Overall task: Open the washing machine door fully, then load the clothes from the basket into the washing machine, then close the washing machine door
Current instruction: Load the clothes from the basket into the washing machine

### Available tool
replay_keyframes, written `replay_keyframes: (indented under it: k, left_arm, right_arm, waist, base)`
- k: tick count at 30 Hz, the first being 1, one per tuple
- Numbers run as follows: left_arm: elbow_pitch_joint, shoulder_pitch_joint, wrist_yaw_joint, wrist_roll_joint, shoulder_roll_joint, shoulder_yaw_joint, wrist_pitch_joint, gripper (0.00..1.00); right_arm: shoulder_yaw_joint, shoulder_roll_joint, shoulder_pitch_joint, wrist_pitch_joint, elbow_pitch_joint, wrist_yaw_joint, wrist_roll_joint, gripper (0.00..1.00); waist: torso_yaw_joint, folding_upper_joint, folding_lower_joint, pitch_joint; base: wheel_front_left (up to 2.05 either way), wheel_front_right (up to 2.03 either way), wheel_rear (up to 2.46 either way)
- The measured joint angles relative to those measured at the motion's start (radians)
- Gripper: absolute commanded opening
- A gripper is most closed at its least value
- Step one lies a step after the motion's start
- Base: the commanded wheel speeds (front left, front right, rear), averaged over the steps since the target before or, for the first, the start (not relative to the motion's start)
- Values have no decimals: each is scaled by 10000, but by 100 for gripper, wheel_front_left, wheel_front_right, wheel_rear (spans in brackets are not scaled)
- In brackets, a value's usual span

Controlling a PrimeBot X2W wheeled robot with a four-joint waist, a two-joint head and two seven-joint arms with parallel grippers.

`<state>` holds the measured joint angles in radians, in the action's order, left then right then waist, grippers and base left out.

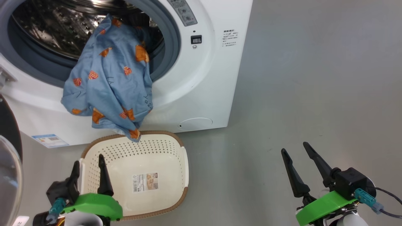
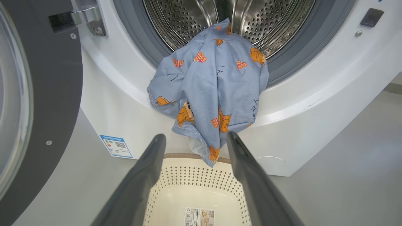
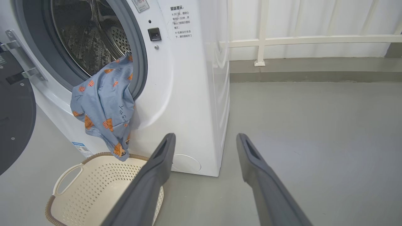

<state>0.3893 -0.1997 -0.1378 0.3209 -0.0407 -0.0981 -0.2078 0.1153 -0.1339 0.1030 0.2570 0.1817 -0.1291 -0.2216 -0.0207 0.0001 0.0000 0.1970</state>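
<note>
Left pincer (image 1: pixel 88 159) hovers released over the left rim of the basket (image 1: pixel 183 157); right pincer (image 1: pixel 294 147) hangs released above the floor (image 1: pixel 298 78), well apart.

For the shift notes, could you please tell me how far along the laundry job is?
Done: the washing machine door stands open and the basket is empty. In hand: the clothes hang half out of the drum, left claw and right claw open, holding nothing. Left: push them in, close the door.

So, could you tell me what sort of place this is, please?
Probably a laundry corner, perhaps a balcony: a front-loading washer, a basket on a bare grey floor, and a white railing.
</note>
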Motion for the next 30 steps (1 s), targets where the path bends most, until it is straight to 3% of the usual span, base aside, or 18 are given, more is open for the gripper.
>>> replay_keyframes:
  k: [18,26,30]
  left_arm:
    - [-1657,902,-268,270,-217,-19,581,100]
    - [-529,-39,-284,466,-307,194,449,100]
    - [669,-1214,17,686,-552,374,286,100]
  right_arm:
    - [31,15,77,0,-61,0,2,100]
    - [46,81,510,0,-140,0,2,100]
    - [65,134,639,0,-159,0,2,100]
  waist:
    - [142,0,0,347]
    - [-306,0,0,689]
    - [-540,0,0,982]
  base:
    - [0,0,0]
    - [0,0,0]
    - [0,0,0]
